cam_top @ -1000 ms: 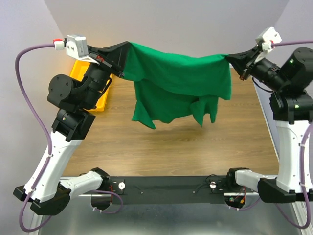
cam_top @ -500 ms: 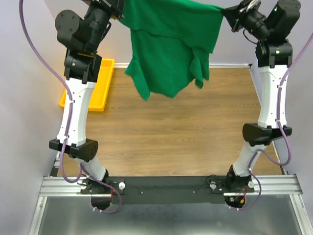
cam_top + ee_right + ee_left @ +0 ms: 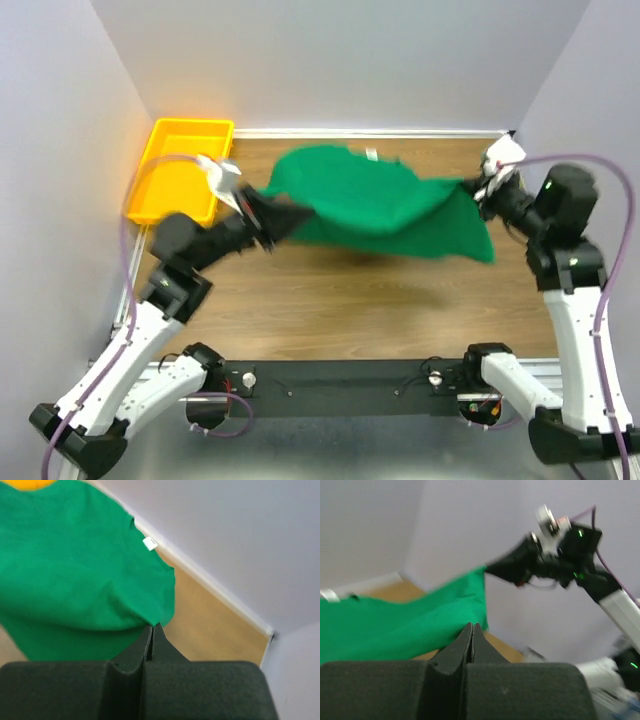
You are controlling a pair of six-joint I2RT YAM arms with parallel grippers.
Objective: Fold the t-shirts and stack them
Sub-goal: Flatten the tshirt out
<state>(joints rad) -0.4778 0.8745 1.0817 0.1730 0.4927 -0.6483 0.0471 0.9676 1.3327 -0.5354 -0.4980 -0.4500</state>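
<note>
Green t-shirt [image 3: 370, 200] is held spread out beside the yellow tray [image 3: 180, 165], pinched tight by the left gripper [image 3: 472, 627] and right gripper [image 3: 152, 628]. It should be lowered flat, ends kept level.

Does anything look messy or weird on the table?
Only the green t-shirt. It isn't lying flat. It is rumpled and stretched between the left claw and the right claw, and both are pinched shut on its edges. The yellow tray sits in the far left corner. Nothing looks spilled or broken.
</note>
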